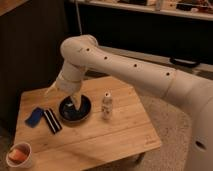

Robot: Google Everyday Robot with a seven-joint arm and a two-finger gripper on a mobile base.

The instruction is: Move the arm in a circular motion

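The thick white arm (135, 70) with small dark holes reaches in from the right and bends at a bulbous joint (77, 50) above the table's left half. Its pale beige gripper (74, 100) points down, high above the dark round bowl (82, 114) on the wooden table (115, 137). Nothing shows in the gripper.
A small white bottle (106, 105) stands right of the bowl. A blue object (34, 118) and a black striped object (51, 121) lie to the bowl's left. A cup with orange contents (19, 155) sits at the table's front left corner. A dark shelf (150, 25) stands behind.
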